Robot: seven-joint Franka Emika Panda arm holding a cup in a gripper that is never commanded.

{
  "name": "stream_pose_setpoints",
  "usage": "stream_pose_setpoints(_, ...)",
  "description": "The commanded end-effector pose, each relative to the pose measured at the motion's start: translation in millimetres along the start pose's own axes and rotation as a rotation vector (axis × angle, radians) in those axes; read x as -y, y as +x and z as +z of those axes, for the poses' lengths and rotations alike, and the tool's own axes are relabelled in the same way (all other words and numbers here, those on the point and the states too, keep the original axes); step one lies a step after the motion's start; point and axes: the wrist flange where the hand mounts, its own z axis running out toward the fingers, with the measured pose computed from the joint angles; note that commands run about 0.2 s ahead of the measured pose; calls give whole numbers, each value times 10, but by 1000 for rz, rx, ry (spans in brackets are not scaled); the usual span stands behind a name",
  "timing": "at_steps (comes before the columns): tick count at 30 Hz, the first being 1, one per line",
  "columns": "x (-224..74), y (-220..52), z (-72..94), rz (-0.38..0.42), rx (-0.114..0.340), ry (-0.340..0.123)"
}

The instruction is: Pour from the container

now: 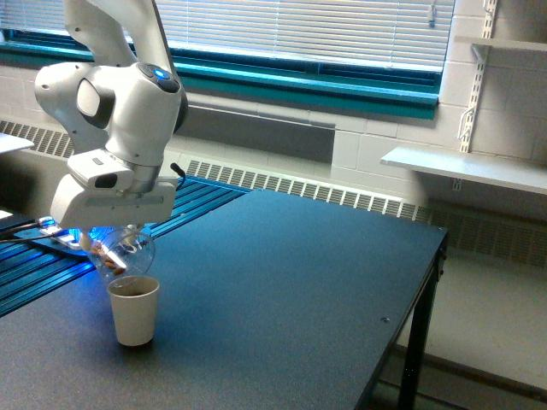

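While the arm hangs low over the near corner, here is how things stand from where I'm watching.

Gripper: the gripper (120,232) points sideways under the white wrist block, clamped on the container; the fingers themselves are mostly hidden by the block and the blue glow beneath it.

Container: the clear round cup (122,254) is up in the air, tipped over, its mouth angled down toward the exterior view's right. A few brown bits sit inside, against the upper side nearest the gripper.

White paper cup: upright on the surface (299,290), the white paper cup (133,311) sits directly below the tilted container, the two nearly touching at the rim. Something brown shows just inside its mouth.

Arm: the white Franka arm (115,94) comes down from the top of the exterior view's left, elbow bulging, blue light on the joint.

Progress: I'd judge the pour is well under way. Brown material already shows in the paper cup, and the container is steeply tipped. What's left, by my reading, is getting the last few bits out, since some cling inside, then tipping the container upright again.

Watch for: the mouth sits close over the rim, so a slight drift sideways could drop bits onto the surface.

Background: a radiator grille (282,184) along the wall, blinds (299,30) above, a shelf (466,166) on the exterior view's right.
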Motion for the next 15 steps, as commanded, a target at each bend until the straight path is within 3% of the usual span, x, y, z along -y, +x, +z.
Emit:
stream_pose_setpoints(1,2,10,13,-16,6,-16)
stream_pose_setpoints(15,36,99,-54,-22,-9,-14)
